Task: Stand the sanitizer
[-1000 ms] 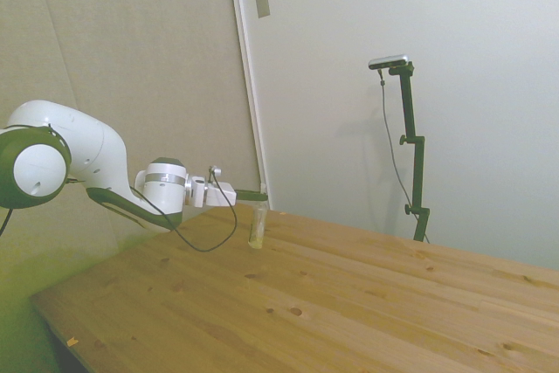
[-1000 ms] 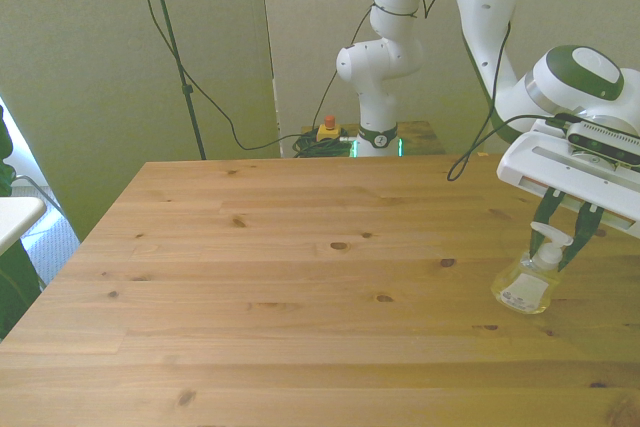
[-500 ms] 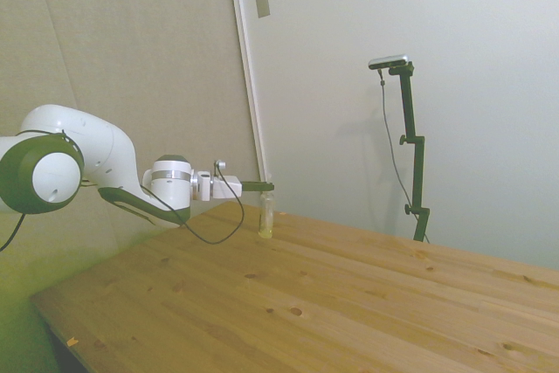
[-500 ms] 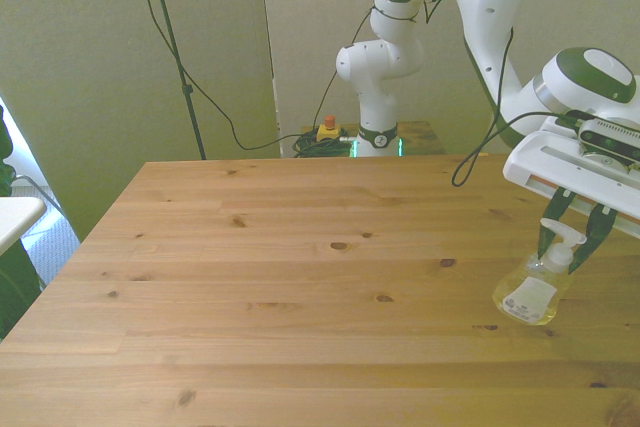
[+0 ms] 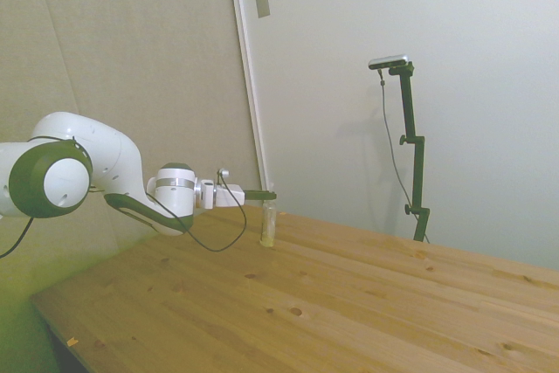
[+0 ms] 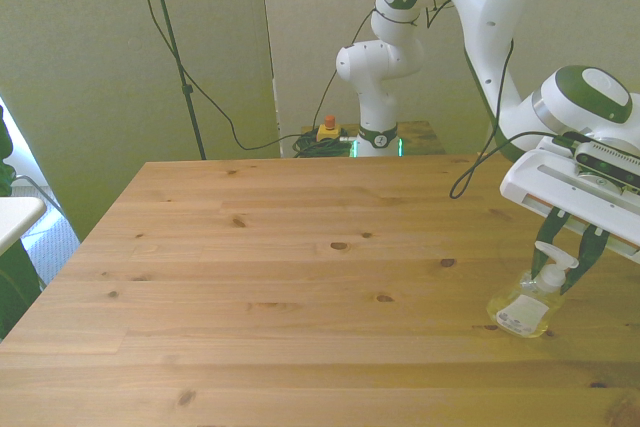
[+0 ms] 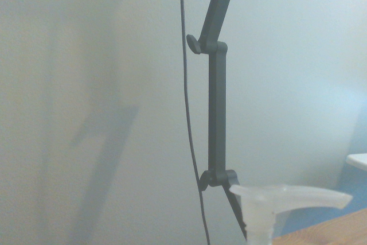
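Observation:
The sanitizer (image 6: 522, 311) is a small clear bottle of pale yellowish liquid with a white pump top. It is held with its base above the wooden table (image 6: 300, 287) near the front view's right edge, leaning a little in that view. In the side view the sanitizer (image 5: 268, 228) looks upright near the table's far edge. My gripper (image 6: 558, 271) reaches in level from the side, and its dark fingers (image 6: 549, 243) are shut on the neck just under the pump. The wrist view shows the white pump head (image 7: 287, 198), close and blurred.
The table's right edge lies out of the front view, past the bottle. A red-topped button (image 6: 327, 127) and cables sit on a wooden stand by the robot's base. A white surface (image 6: 15, 215) pokes in at the front view's left edge.
The gripper has carried the sanitizer a short way rightward in the side view and lower in the front view. The bottle has stayed in the gripper's hold throughout.

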